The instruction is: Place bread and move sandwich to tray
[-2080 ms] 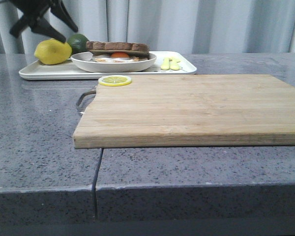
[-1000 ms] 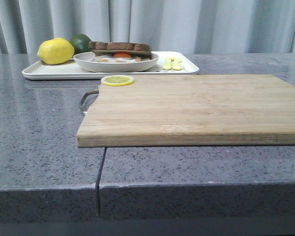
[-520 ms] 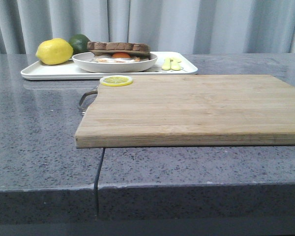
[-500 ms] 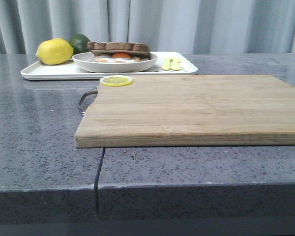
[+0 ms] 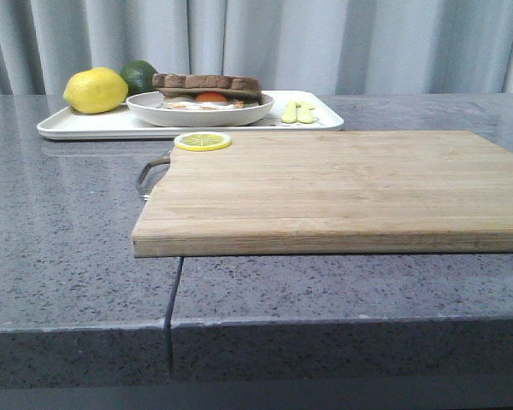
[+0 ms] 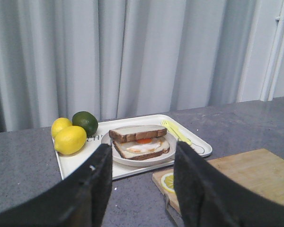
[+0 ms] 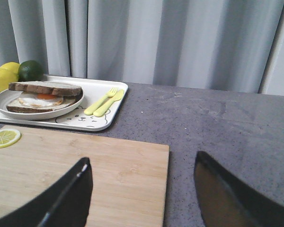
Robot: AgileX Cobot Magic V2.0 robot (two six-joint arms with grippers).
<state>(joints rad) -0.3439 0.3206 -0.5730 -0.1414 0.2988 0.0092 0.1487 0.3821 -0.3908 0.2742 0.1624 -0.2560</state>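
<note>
The sandwich (image 5: 207, 85) sits on a round white plate (image 5: 154, 109) on the white tray (image 5: 85, 126) at the far left. The bread (image 6: 138, 133) lies as the top slice over the fried egg (image 6: 143, 141) and the lower slice. Neither gripper shows in the front view. My left gripper (image 6: 142, 161) is open and empty, held in the air short of the tray, with the sandwich seen between its fingers. My right gripper (image 7: 142, 165) is open and empty above the right end of the cutting board (image 7: 75, 170). The sandwich (image 7: 45, 90) and tray (image 7: 106, 92) also show in the right wrist view.
A light wooden cutting board (image 5: 342, 188) fills the table's middle and right, with a lemon slice (image 5: 203, 141) on its far left corner. On the tray are two lemons (image 5: 96, 90), a lime (image 5: 138, 75) and yellow cutlery (image 5: 297, 111). Grey curtains hang behind.
The left arm, seen at the front view's top left 2.1 s ago, has left that view. The sandwich, plate and tray have stayed in place.
</note>
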